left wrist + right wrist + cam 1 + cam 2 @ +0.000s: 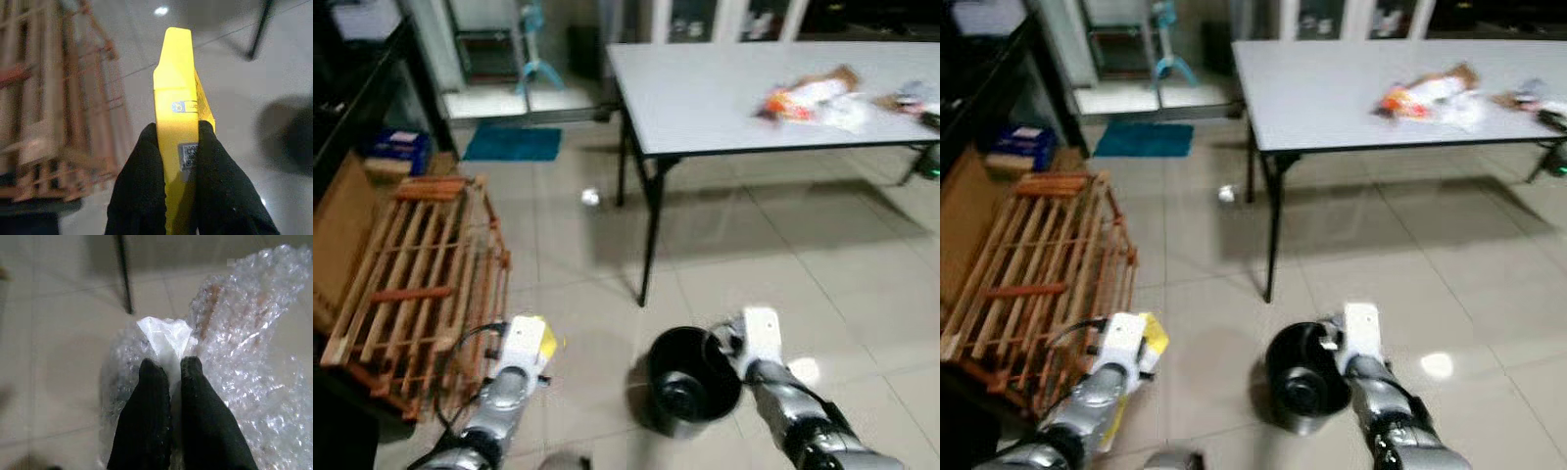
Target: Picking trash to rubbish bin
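Note:
A black rubbish bin [690, 384] stands on the tiled floor just in front of me, between my two arms. My left gripper [177, 142] is shut on a flat yellow carton [177, 83], held edge-up to the left of the bin; the carton [545, 339] also shows by my left wrist. My right gripper [170, 369] is shut on a sheet of clear bubble wrap [244, 333] with a white scrap [166, 340] pinched in it, at the bin's right rim. An orange snack wrapper [803, 98] and other wrappers lie on the table. A small bright reflection of a light shows on the floor.
A grey table [705, 98] with black legs stands ahead on the right. A wooden slatted crate [421, 274] stands close on my left, beside cardboard [342, 235]. A blue mat [512, 143] lies at the far doorway.

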Robot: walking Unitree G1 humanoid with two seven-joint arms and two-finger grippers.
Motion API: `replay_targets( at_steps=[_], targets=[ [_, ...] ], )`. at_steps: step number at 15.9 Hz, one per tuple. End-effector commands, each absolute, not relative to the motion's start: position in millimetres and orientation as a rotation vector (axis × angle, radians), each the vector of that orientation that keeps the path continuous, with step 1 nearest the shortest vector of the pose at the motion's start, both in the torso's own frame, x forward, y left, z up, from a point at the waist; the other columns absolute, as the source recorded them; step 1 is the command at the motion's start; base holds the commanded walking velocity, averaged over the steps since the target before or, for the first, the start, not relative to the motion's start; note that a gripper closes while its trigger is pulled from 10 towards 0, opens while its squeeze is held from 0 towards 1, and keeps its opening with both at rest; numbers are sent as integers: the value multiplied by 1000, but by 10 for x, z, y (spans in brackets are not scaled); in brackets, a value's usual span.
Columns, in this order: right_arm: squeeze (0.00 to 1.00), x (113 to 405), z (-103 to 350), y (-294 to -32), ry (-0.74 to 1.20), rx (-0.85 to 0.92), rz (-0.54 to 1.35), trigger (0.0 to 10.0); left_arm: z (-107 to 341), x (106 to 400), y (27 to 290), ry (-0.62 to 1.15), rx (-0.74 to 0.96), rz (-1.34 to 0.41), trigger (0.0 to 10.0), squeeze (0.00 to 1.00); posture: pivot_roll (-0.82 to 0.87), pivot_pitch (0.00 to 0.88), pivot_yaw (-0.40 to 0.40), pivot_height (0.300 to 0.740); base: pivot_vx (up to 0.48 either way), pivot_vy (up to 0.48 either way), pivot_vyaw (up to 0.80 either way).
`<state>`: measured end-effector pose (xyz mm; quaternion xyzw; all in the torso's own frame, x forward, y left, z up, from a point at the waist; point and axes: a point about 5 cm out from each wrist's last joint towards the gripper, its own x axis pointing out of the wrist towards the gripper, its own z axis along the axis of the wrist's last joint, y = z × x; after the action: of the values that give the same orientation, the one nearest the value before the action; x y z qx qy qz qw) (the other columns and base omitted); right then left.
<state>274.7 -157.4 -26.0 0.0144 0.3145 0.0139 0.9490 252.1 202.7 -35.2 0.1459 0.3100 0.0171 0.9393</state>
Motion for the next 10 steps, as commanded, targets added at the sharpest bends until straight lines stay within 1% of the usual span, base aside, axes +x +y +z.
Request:
replay_targets(
  at_steps=[1, 5, 10],
  targets=[
    [0, 2700, -295, -1661, 658, 19, 6, 10000, -344, 2548, 1969, 630, 295, 25, 10000, 0, -1, 29, 2, 669, 480, 0, 0],
    [0, 2696, -299, -1662, 663, 10, 12, 10000, -334, 2559, 1953, 615, 272, 29, 10000, 0, 0, 27, 3, 669, 441, 0, 0],
    [0, 2686, -309, -1660, 668, 8, 9, 10000, -346, 2551, 1924, 622, 261, 6, 10000, 0, -2, 22, 4, 669, 0, 0, 0]
  ],
)
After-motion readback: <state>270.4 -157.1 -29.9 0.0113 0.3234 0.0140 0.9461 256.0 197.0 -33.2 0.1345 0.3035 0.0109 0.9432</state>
